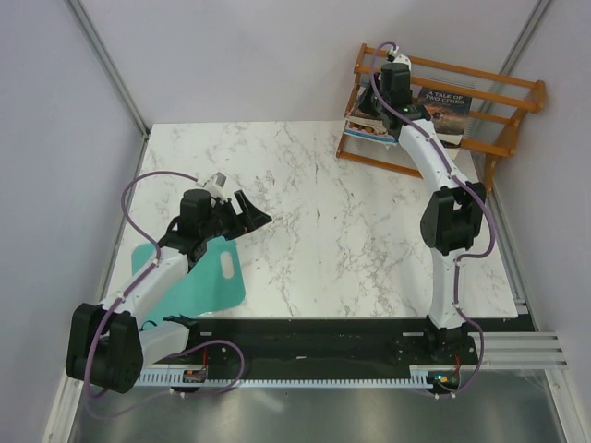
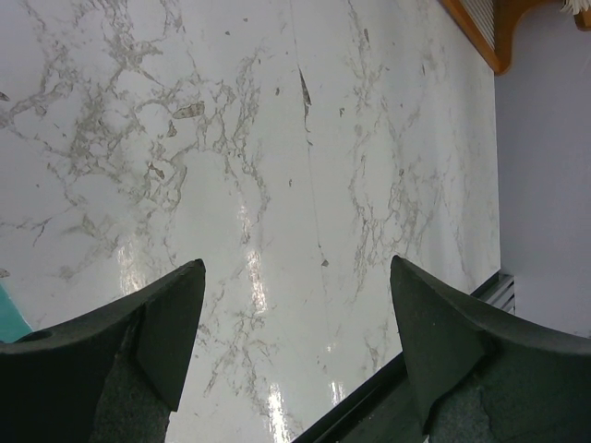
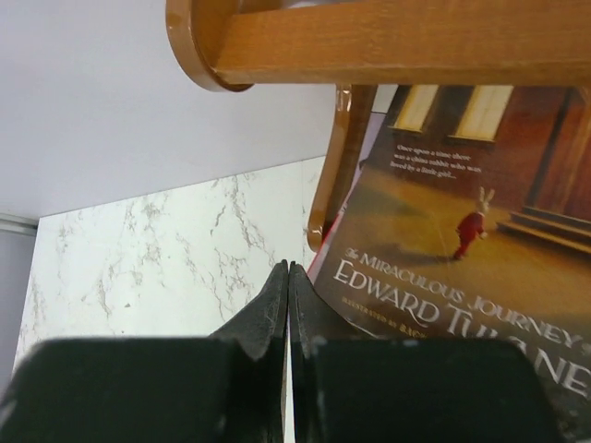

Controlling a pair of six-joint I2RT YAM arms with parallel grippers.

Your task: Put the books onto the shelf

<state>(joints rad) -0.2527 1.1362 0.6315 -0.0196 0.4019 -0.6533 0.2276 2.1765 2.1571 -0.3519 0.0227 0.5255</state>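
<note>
Right hand (image 3: 289, 277) closed — Edward Tulane book (image 3: 462, 240) legible only in wrist view

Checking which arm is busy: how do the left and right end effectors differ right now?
The left end effector is open; the right end effector is shut, with nothing between its fingers. The left one hangs over the marble table; the right one sits at the shelf, beside the Edward Tulane book. Both have dark fingers.

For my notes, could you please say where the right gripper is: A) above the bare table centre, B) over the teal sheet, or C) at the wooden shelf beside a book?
C: the right gripper, shut, sits at the shelf, beside the Edward Tulane book.
</note>
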